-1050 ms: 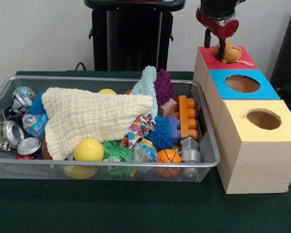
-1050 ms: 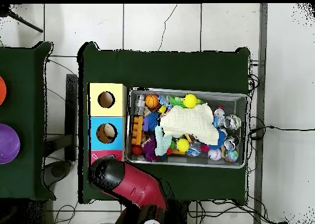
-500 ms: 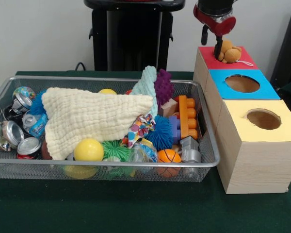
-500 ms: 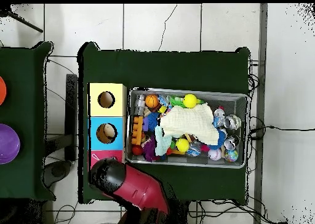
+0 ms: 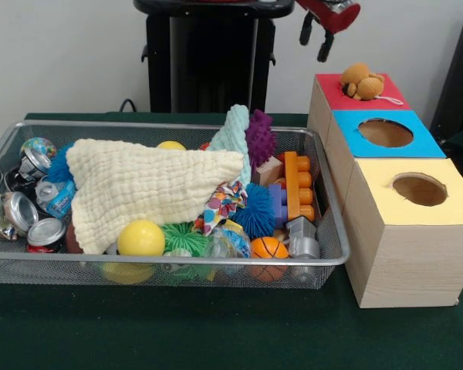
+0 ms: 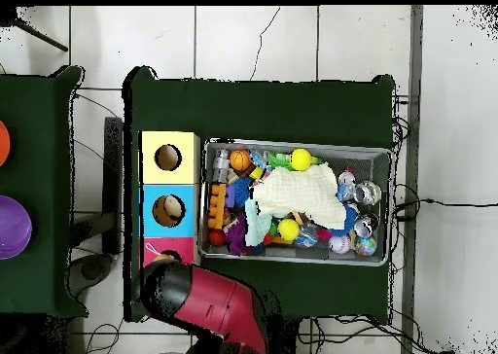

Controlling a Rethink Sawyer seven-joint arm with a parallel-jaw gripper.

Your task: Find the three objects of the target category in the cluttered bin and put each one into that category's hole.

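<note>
A small brown plush toy [image 5: 362,80] lies on top of the red box [image 5: 332,94], which stands farthest back in a row of three. It covers the spot where that box's hole would be. My gripper [image 5: 315,38] hangs open and empty at the top edge of the front view, up and to the left of the toy and clear of it. In the overhead view the red arm [image 6: 209,306] hides the gripper and most of the red box [image 6: 156,246].
The blue box [image 5: 347,126] and yellow box [image 5: 447,208] each show an open round hole. The wire bin [image 5: 216,262] holds a cream cloth [image 5: 147,185], crushed cans [image 5: 19,212], a yellow ball [image 5: 141,237], an orange building block [image 5: 297,185] and a purple plush [image 5: 259,137].
The gripper has let go of the plush toy and risen up and to the left in the front view. The toy stays lying on the red box.
</note>
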